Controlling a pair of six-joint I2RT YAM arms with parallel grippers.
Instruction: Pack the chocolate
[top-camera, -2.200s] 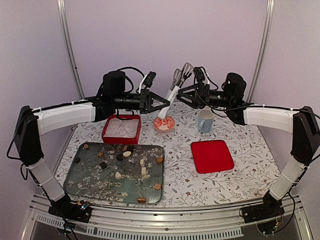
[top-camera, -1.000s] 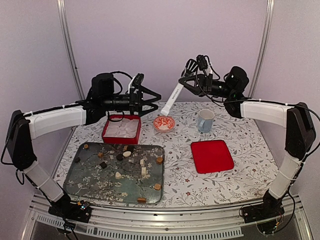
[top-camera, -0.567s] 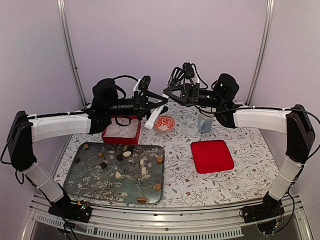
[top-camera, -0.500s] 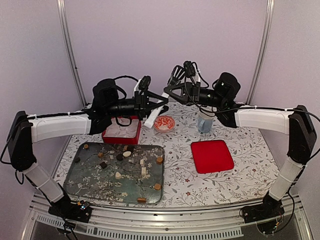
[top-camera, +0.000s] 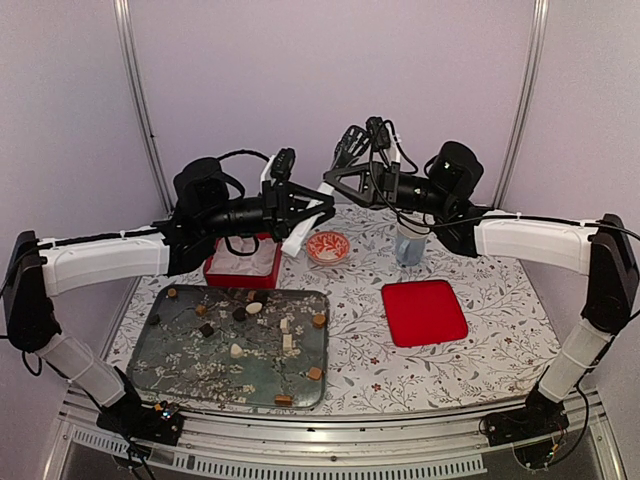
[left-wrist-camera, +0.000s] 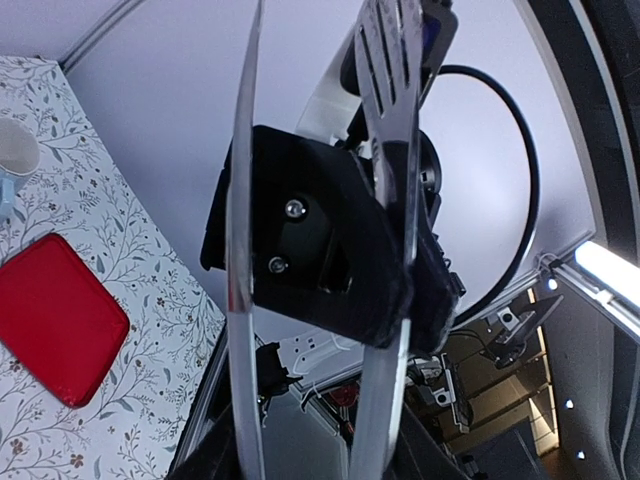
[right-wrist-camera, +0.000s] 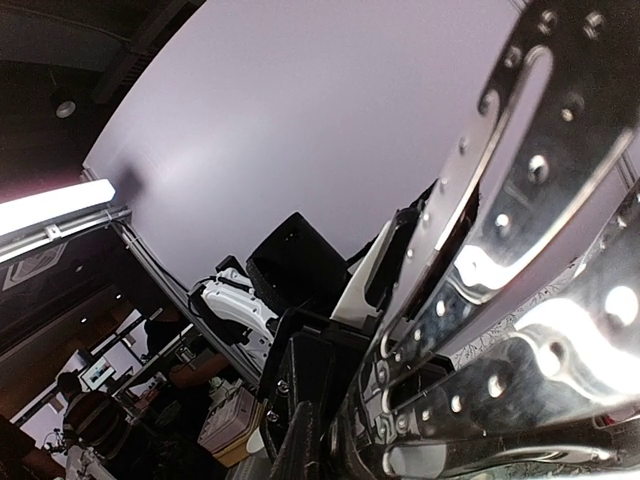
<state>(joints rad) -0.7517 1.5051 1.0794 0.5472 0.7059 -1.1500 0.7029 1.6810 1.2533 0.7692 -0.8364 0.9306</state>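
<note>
Notably, right claw (top-camera: 336, 182) clenched on tongs (left-wrist-camera: 385, 150); left claw (top-camera: 312, 210) flanks their white handle (top-camera: 296, 240), whether it grasps cannot be told; chocolate (top-camera: 240, 313) too small to detail.

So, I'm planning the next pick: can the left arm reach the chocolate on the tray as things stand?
Probably not yet: the left fingers are up at the tongs' white handle, with the right fingers shut on the metal blades. Nothing covers the chocolate on the tray.
</note>
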